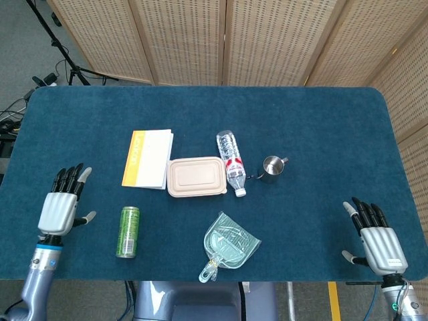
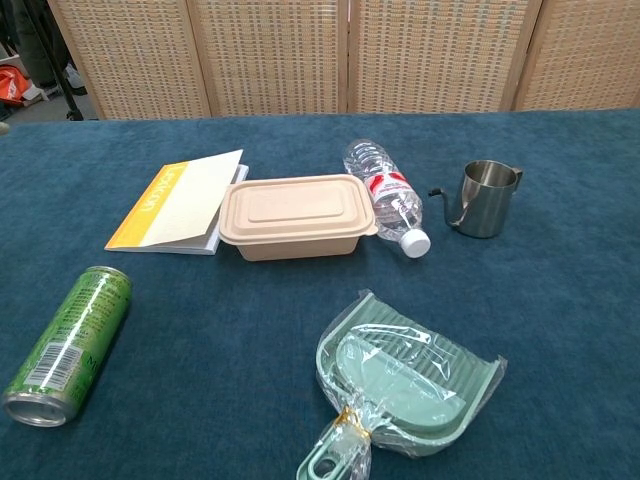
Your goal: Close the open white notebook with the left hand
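Observation:
The white notebook (image 1: pixel 147 158) lies shut and flat on the blue table, a yellow band along its left edge; the chest view shows the notebook (image 2: pixel 179 202) touching the beige box beside it. My left hand (image 1: pixel 61 207) hovers near the table's front left, well apart from the notebook, fingers spread and holding nothing. My right hand (image 1: pixel 376 239) hovers at the front right corner, fingers spread, empty. Neither hand shows in the chest view.
A beige lidded box (image 1: pixel 196 176) sits right of the notebook, then a lying water bottle (image 1: pixel 231 162) and a steel cup (image 1: pixel 272 165). A green can (image 1: pixel 128 231) lies near the front left. A wrapped green dustpan (image 1: pixel 229 244) lies at front centre.

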Available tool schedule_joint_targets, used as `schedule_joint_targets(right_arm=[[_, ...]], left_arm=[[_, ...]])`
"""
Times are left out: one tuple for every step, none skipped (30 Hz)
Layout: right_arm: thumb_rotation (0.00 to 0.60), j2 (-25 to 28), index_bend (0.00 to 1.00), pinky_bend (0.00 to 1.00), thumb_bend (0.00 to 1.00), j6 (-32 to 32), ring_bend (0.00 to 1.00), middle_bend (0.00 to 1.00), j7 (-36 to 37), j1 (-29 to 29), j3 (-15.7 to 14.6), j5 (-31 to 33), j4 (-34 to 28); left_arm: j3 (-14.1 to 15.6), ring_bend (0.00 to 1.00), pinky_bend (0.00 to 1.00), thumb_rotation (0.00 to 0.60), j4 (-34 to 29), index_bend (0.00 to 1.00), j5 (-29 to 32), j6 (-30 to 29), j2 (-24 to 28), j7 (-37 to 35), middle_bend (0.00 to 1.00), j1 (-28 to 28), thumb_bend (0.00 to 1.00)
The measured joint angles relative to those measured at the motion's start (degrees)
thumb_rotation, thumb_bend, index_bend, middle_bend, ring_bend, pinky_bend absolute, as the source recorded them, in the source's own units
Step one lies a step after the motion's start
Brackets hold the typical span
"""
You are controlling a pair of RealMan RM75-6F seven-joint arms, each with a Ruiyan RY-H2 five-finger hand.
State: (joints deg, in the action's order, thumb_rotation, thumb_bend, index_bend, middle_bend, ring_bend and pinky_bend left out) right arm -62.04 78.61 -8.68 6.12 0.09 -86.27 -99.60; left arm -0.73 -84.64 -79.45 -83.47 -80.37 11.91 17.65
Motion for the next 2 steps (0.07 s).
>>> schedule_joint_targets(right_arm=[[0.6,-0.1,0.0,0.0,0.0,0.0,0.0,0.0,-0.1,0.0,0.0,0.1,0.0],[0.6,-0.1,0.0,0.0,0.0,-0.1,0.0,0.0,-0.3,0.0,0.1,0.3,0.1]], left_arm=[[0.6,0.0,0.0,0.6,-2.6,0.0,0.3,0.3,2.1,1.1,0.0,-0.6,0.0],[1.4,0.0,0.0,0.6,-5.6,0.0,0.5,0.6,4.7,2.5,0.0,-1.6,0.0]])
